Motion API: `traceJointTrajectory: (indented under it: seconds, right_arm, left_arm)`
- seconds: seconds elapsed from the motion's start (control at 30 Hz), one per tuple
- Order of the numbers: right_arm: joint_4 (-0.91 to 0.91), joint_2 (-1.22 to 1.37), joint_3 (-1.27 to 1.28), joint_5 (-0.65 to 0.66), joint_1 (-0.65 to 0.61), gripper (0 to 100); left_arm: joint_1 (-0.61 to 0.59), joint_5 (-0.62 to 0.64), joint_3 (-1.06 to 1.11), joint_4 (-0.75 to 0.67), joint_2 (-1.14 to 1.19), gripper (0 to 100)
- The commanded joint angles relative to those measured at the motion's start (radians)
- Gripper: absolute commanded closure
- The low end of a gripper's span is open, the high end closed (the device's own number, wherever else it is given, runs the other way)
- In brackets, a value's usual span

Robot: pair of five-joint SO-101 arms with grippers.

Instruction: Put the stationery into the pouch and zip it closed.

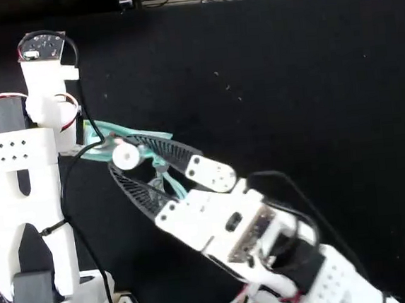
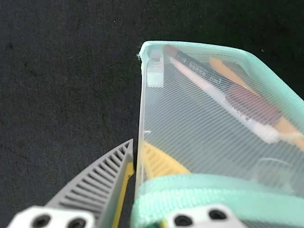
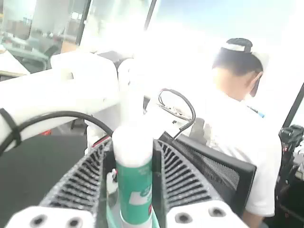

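A translucent pouch (image 2: 204, 128) with mint-green trim takes up the right half of the left wrist view, with pens and a pencil (image 2: 223, 99) lying inside it. My left gripper (image 2: 137, 153) is shut on the pouch's side wall, one finger outside and the yellow-padded one inside. In the high view the pouch (image 1: 160, 136) lies left of the table's centre, beside the left arm (image 1: 19, 160). My right gripper (image 1: 115, 154) hovers over it, shut on a glue stick (image 1: 126, 157). In the right wrist view the glue stick (image 3: 135, 178), white-capped with a green label, stands upright between the dark ribbed fingers (image 3: 183, 183).
A black cloth (image 1: 288, 80) covers the table, bare to the right and at the back. The right arm's white body (image 1: 252, 232) stretches in from the lower right. Cables loop around both arms.
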Motion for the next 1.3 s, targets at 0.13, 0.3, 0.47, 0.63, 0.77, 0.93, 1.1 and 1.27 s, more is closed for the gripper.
traceJointTrajectory:
  seconds: [0.13,0.3,0.47,0.63,0.77,0.93,1.1,1.27]
  right_arm:
    - [-0.166,0.171,0.024,0.000,0.003,98.5]
    - [-0.172,0.311,0.025,0.002,0.052,98.5]
    - [-0.169,0.409,0.025,0.000,0.173,98.5]
    - [-0.123,0.415,0.012,0.000,0.138,98.4]
    - [0.057,0.415,-0.090,0.000,0.071,96.7]
    - [0.486,0.415,-0.348,-0.015,0.063,76.5]
    - [0.775,0.415,-0.605,-0.038,0.061,74.7]
    - [0.965,0.414,-0.769,-0.041,0.097,74.7]
  left_arm:
    - [0.005,-0.006,0.024,0.008,0.011,97]
    - [0.005,-0.008,0.022,0.008,0.011,97]
    - [0.005,-0.008,0.024,0.008,0.011,97]
    - [0.005,-0.008,0.024,0.008,0.011,97]
    - [0.001,-0.008,0.025,0.008,0.011,97]
    - [0.001,-0.008,0.025,0.008,0.011,97]
    - [0.004,-0.008,0.025,0.008,0.011,97]
    - [0.001,-0.008,0.025,0.008,0.011,97]
